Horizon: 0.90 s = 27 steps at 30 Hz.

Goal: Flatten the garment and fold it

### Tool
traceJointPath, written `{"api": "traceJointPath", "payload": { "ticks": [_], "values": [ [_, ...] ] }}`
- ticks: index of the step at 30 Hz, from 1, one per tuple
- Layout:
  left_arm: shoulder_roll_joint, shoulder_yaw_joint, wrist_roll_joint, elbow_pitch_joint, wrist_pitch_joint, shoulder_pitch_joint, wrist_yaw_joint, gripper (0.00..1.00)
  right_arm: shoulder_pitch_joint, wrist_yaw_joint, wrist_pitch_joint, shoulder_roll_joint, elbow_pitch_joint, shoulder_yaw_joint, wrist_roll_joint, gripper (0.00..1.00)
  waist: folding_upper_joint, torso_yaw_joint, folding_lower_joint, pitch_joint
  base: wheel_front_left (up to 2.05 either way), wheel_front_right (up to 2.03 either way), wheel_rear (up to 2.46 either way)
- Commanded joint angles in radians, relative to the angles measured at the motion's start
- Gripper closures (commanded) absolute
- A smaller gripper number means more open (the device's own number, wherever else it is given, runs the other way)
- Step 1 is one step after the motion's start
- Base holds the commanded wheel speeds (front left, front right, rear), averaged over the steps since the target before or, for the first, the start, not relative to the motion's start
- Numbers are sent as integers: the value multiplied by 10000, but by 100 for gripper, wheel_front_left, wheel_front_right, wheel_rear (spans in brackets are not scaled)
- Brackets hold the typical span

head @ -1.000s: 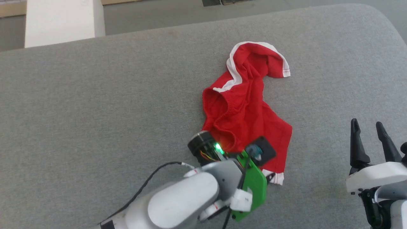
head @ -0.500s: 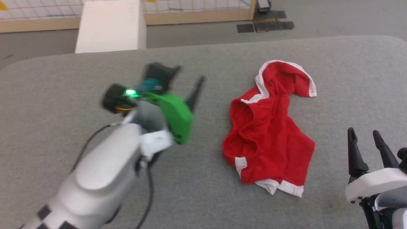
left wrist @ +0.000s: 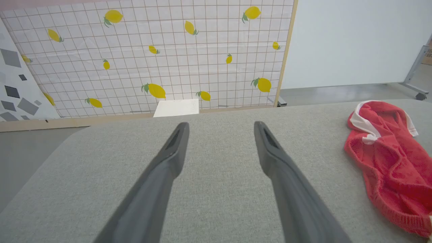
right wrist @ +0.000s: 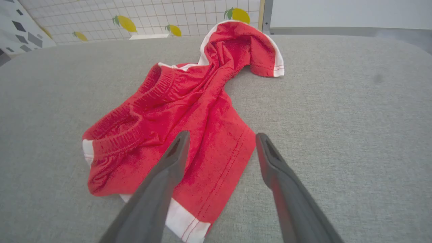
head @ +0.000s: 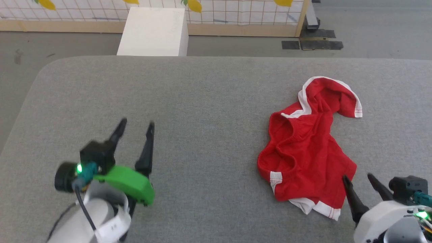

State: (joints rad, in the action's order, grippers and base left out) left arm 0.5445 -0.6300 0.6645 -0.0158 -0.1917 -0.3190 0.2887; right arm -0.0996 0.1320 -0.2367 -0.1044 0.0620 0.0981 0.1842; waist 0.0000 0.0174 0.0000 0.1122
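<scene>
— Grey desk carries the garment, crumpled toward its right; flattening not yet begun.
— Left hand wide, empty, well apart. Right hand wide at the hem; next, I'd judge, pinch a corner.

A grey cloth-covered table with rounded corners spans the near scene. Beyond its far edge lies a grey floor with a white box and dark patches. Farther back stands a wood-framed panel of white grid tiles with yellow lemons; a plain white wall lies to its right, a speckled panel to its left. The light is even and soft.
</scene>
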Motion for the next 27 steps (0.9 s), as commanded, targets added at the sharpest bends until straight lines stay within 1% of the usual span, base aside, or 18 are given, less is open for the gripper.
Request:
{"api": "traceJointPath", "payload": {
  "ticks": [1, 4, 6, 8, 11, 14, 16, 18, 23, 24, 25, 26, 27],
  "values": [
    [62, 0, 43, 174, -109, 379, 153, 0, -276, -13, -493, -115, 98, 55, -6, 0, 0, 99, 0, 70, 0, 0, 0],
    [53, 16, 82, 459, -198, 825, 385, 0, -537, -13, -1932, -145, 309, 166, 310, 0, 0, 219, 0, 151, 0, 0, 0],
    [51, 10, 67, 617, -229, 916, 442, 0, -648, -13, -3004, -250, 500, 131, 408, 0, 0, 298, 0, 210, 0, 0, 0],
    [43, 13, 54, 743, -243, 910, 466, 0, -631, -13, -4007, -246, 704, 136, 665, 0, 0, 381, 0, 289, 0, 0, 0],
    [35, 5, 26, 873, -214, 778, 454, 0, -435, -13, -5251, -617, 886, -83, 741, 0, 0, 531, 0, 440, 0, 0, 0],
    [13, -14, -20, 924, -196, 602, 416, 0, -102, -13, -6408, -709, 859, -140, 1022, 0, 0, 700, 0, 610, 0, 0, 0],
    [-8, -36, -49, 915, -197, 526, 399, 0, 90, -13, -6898, -797, 812, -229, 1092, 0, 0, 841, 0, 737, 0, 0, 0],
    [-51, -36, -44, 882, -203, 485, 412, 0, 265, -13, -7112, -751, 706, -216, 1161, 0, 0, 979, 0, 855, 0, 0, 0],
    [-120, -97, -57, 793, -238, 434, 360, 0, 439, -13, -7128, -734, 256, -415, 1024, 0, 0, 1284, 0, 1084, 0, 0, 0],
    [-123, -104, -61, 771, -246, 435, 355, 0, 438, -13, -7105, -736, 147, -499, 992, 38, 0, 1318, 0, 1102, 0, 0, 0],
    [-128, -110, -62, 754, -251, 434, 355, 0, 429, -13, -7070, -757, 82, -566, 954, 87, 0, 1341, 0, 1111, 0, 0, 0],
    [-136, -118, -61, 736, -257, 432, 351, 0, 408, -13, -7008, -822, 17, -635, 881, 100, 0, 1363, 0, 1115, 0, 0, 0],
    [-142, -122, -58, 720, -260, 432, 350, 0, 394, -13, -6939, -902, -25, -672, 823, 100, 0, 1370, 0, 1111, 0, 0, 0]
  ]
}}
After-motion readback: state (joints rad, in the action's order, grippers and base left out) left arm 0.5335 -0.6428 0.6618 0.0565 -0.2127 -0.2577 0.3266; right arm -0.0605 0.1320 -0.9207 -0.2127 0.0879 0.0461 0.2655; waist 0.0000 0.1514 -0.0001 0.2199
